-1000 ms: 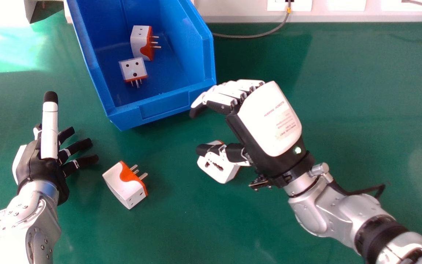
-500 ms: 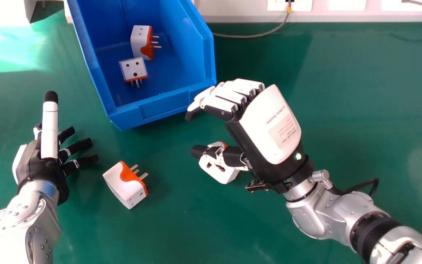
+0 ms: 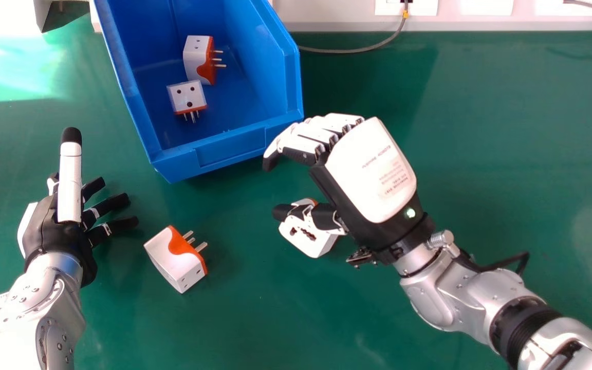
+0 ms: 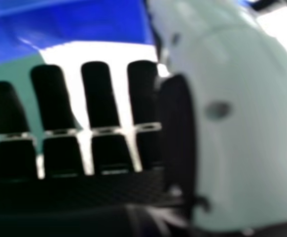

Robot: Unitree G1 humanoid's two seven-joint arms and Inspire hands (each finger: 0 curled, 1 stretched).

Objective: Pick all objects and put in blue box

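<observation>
Hovering with half-curled fingers, the right hand has one adapter partly under its thumb, near the centre of the frame.
This adapter lies on the table, down and to the left from the palm; if the thumb touches it, I cannot tell. The right hand is clearly nearer than the idle left hand, at the left of the frame, so probably it should lower and close. A second adapter lies at lower left; the blue box, upper left, holds two more adapters.
</observation>
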